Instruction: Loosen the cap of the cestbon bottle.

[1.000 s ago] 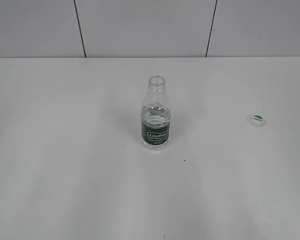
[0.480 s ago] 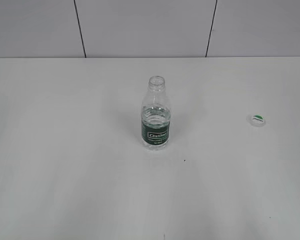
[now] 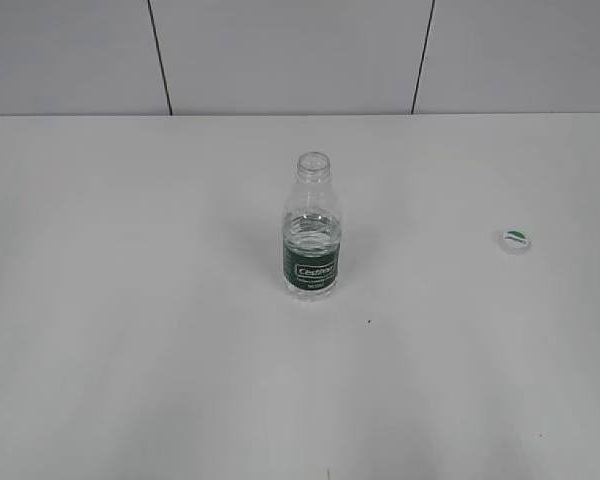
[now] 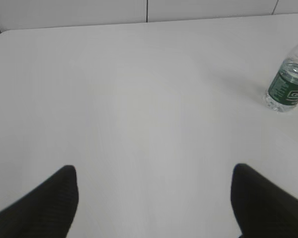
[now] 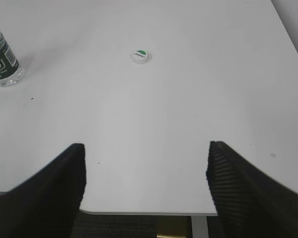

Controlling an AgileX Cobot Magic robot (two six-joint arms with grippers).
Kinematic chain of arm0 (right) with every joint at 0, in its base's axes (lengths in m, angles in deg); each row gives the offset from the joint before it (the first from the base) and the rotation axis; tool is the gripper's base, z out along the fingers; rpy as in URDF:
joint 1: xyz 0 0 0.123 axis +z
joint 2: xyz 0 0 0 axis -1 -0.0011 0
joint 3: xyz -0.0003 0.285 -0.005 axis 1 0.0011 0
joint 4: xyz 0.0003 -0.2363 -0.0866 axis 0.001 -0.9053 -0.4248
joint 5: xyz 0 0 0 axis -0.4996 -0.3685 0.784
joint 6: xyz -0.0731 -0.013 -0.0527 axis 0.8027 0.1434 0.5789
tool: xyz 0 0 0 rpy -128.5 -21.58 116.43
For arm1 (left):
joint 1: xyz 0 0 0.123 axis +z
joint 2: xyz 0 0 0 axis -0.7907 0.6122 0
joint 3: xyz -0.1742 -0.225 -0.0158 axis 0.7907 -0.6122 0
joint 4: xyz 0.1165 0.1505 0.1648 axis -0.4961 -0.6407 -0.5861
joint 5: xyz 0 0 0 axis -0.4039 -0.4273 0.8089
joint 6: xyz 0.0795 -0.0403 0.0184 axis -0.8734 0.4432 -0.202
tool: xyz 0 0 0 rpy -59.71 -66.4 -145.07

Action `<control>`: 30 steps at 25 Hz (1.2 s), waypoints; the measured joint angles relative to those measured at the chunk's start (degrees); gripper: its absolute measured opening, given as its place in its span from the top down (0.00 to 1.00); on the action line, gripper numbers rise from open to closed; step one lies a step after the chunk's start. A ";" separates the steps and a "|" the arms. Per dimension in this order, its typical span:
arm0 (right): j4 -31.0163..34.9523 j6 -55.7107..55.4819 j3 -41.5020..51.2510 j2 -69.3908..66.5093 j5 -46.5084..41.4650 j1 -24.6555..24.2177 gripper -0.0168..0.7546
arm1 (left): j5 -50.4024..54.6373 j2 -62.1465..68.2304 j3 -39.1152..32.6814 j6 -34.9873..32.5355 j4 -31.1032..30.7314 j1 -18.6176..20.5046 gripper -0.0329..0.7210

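The small clear plastic cestbon bottle (image 3: 312, 228) stands upright and uncapped on the white table (image 3: 130, 300); its small round white cap (image 3: 515, 240) lies well apart. Both fingers (image 4: 49, 203) (image 5: 54, 183) are wide open and hold nothing.

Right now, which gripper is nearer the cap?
Right. The cap lies straight ahead of the open right gripper; the left gripper faces bare table, cap out of view.

Bare test-bench or lab setting, plain white table (image 3: 130, 350) filling the view, pale grey panelled wall (image 3: 280, 55) behind with dark vertical seams, even flat lighting, lone water bottle (image 3: 311, 228) and loose cap (image 3: 515, 240) as props
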 joint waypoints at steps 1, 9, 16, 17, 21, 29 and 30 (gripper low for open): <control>0.00 0.00 0.00 0.00 0.00 0.00 0.23 | 0.00 0.00 0.00 0.00 -0.27 0.00 0.20; -0.19 0.00 0.00 0.00 0.20 0.00 0.23 | 0.00 0.00 0.00 0.00 -1.23 4.11 0.20; -2.47 0.20 0.00 0.00 0.20 0.00 0.23 | 0.00 0.00 0.00 0.00 0.06 10.18 0.20; -3.11 0.20 0.00 0.00 0.20 0.00 0.23 | 0.00 0.00 0.00 0.00 0.18 10.24 0.20; -3.63 0.20 0.00 0.00 0.23 0.00 0.23 | 0.00 0.00 0.00 0.00 0.18 10.24 0.20; -4.05 0.15 0.00 0.00 0.23 0.00 0.23 | 0.00 0.00 0.00 0.00 0.22 10.24 0.21; -4.05 0.15 0.00 0.00 0.23 0.00 0.23 | 0.00 0.00 0.00 0.00 0.22 10.24 0.21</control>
